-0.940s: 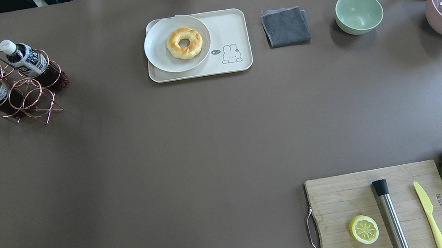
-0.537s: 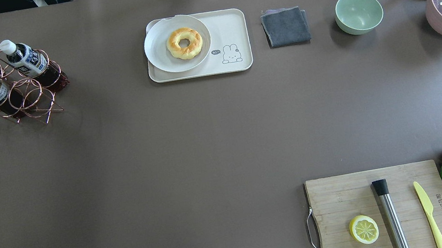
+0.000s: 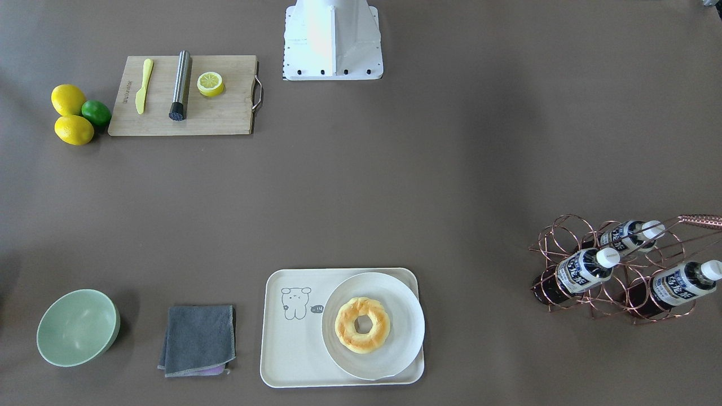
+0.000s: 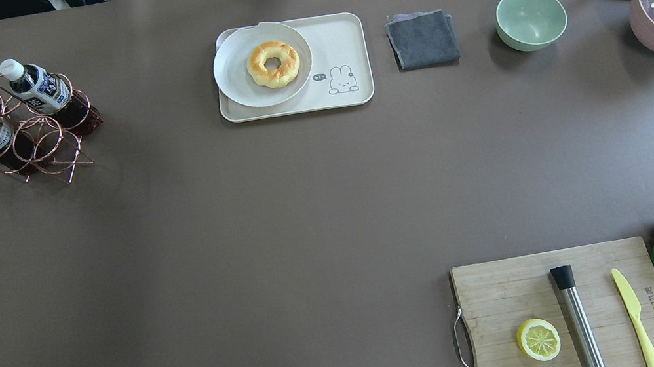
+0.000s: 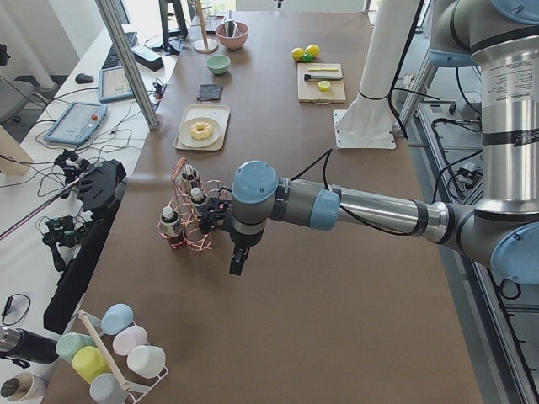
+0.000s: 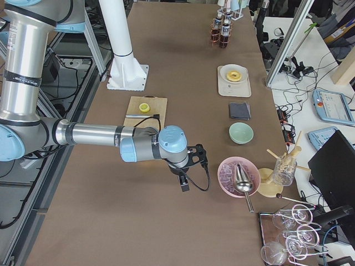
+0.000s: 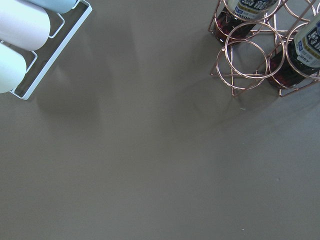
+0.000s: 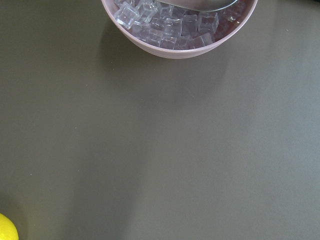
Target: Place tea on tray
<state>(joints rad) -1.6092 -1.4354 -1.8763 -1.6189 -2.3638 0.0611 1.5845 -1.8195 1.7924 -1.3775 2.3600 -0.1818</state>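
Hovering at opposite ends of the brown table (image 4: 305, 213), both robot arms appear only in the side views; the overhead and front-facing cameras catch neither.

The left gripper (image 5: 239, 263) hangs just beside the copper wire rack (image 4: 31, 143), and the right gripper (image 6: 183, 183) hangs near the pink bowl of ice (image 6: 238, 176). Whether either pincer is spread or pressed together cannot be told. The cream tray (image 4: 342, 35) carries a white plate (image 4: 235, 72) with a doughnut (image 4: 273, 64); its line-drawing side is bare. Three tea bottles (image 4: 46, 91) lean in the rack, well apart from the tray, with dark reddish-brown drink, white caps and white-and-navy labels. The left wrist camera shows parts of only two bottles.
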